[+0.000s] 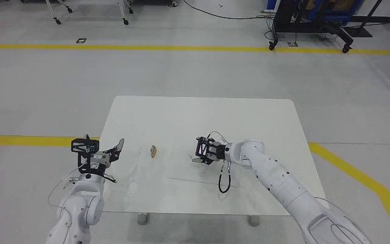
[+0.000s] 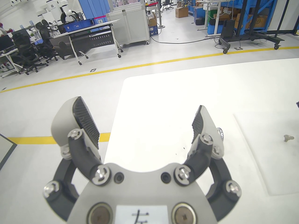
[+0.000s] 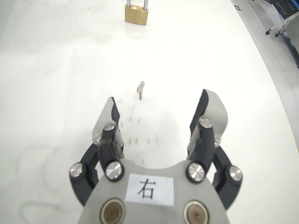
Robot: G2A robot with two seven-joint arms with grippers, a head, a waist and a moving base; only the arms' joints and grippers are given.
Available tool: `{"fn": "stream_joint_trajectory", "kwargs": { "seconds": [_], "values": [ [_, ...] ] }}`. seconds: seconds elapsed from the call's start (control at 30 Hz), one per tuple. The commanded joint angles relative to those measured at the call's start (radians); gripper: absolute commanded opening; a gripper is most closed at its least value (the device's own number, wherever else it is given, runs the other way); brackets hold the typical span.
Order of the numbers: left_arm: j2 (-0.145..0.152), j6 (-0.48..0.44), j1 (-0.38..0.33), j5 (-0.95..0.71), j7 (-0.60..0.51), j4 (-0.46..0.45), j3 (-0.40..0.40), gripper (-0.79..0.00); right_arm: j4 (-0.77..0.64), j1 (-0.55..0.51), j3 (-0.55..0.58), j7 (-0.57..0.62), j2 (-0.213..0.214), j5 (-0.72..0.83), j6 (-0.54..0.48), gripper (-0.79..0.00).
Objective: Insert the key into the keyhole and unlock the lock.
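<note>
Key (image 3: 140, 90) upright on table (image 3: 58, 71), just ahead of right end effector (image 3: 158, 97), which is spread wide and empty. Key's long axis is vertical: blade down, head up, padlock (image 3: 137, 10) beyond. Left end effector (image 2: 139, 104) also spread, farther off.

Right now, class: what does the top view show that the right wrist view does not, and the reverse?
Top view, not right wrist: the left gripper, open at the edge of the table, and a yellow floor line. Right wrist, not top: the key, clear ahead of the open right gripper; from above it is too small to tell. Both: padlock, table, right gripper.
</note>
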Motion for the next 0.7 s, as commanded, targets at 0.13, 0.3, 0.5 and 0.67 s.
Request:
{"fn": "stream_joint_trajectory", "kwargs": {
  "seconds": [0.13, 0.3, 0.5, 0.67],
  "values": [
    [0.0, 0.0, 0.0, 0.0, 0.0, 0.0, 0.0, 0.0, 0.103, 0.05, -0.056, -0.021, -0.033, 0.049, -0.023, -0.256],
    [0.0, 0.0, 0.0, 0.0, 0.0, 0.0, 0.0, 0.0, 0.157, 0.08, -0.094, -0.026, -0.059, 0.068, -0.007, -0.179],
    [0.0, 0.0, 0.0, 0.0, 0.0, 0.0, 0.0, 0.0, 0.213, 0.107, -0.122, -0.031, -0.086, 0.103, 0.003, -0.419],
    [0.0, 0.0, 0.0, 0.0, 0.0, 0.0, 0.0, 0.0, 0.256, 0.12, -0.131, -0.051, -0.101, 0.135, -0.006, -0.785]
  ]
}}
